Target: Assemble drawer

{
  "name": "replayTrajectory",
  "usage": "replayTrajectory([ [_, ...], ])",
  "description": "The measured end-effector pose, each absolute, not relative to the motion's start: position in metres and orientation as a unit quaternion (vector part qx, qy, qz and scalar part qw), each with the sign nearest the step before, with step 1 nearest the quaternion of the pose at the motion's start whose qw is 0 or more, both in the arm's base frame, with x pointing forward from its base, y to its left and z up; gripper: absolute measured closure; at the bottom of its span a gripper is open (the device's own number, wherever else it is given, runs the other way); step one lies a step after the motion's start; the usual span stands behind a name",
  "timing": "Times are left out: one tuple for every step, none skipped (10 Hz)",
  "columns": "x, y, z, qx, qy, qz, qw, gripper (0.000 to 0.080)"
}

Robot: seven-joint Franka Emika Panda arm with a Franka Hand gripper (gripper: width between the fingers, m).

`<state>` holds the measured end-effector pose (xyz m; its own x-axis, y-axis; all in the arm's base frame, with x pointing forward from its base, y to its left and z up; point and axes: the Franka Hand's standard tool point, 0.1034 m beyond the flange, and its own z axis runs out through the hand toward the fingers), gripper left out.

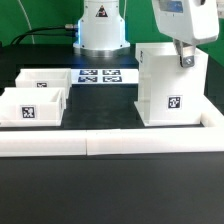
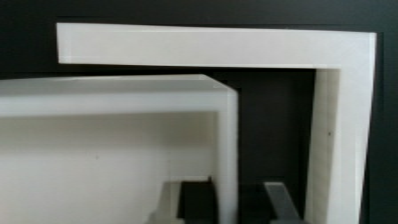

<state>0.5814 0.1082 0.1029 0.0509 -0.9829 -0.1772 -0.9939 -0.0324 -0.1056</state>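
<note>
Exterior view: shell stands upright at 3 o'clock on the table. Far tray and near tray sit at 9 o'clock, well apart from it, and the marker board is at 12. Gripper is on the shell's top rim near a corner, fingers almost closed, pinching the thin wall. Rail runs along 6 o'clock, just beside the shell's base. Risk: the pinch is off-centre, so the shell likely swings or tips on any lift or drag.

Wrist view: the wall sits between the fingers, with the rail's corner near beyond it. Risk: small bite on smooth plastic, so it may slip. The shell's edge may also catch the rail.
</note>
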Motion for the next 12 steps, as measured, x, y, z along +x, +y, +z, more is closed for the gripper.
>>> replayTrajectory([
  [0.582,0.108,0.102,-0.721,0.685,0.028,0.101,0.0758],
  [0.591,0.107,0.102,-0.728,0.677,0.024,0.104,0.0758],
  [0.606,0.107,0.102,-0.727,0.678,0.025,0.107,0.0758],
  [0.617,0.109,0.103,-0.724,0.681,0.026,0.109,0.0758],
  [0.628,0.111,0.103,-0.721,0.684,0.028,0.112,0.0758],
  [0.637,0.111,0.103,-0.720,0.684,0.027,0.114,0.0758],
  [0.645,0.111,0.103,-0.720,0.684,0.026,0.116,0.0758],
  [0.650,0.111,0.103,-0.719,0.684,0.025,0.118,0.0758],
  [0.651,0.111,0.103,-0.718,0.685,0.026,0.118,0.0758],
  [0.651,0.111,0.103,-0.718,0.686,0.027,0.118,0.0758],
  [0.651,0.111,0.103,-0.718,0.685,0.027,0.118,0.0758],
  [0.651,0.111,0.103,-0.720,0.684,0.027,0.118,0.0655],
])
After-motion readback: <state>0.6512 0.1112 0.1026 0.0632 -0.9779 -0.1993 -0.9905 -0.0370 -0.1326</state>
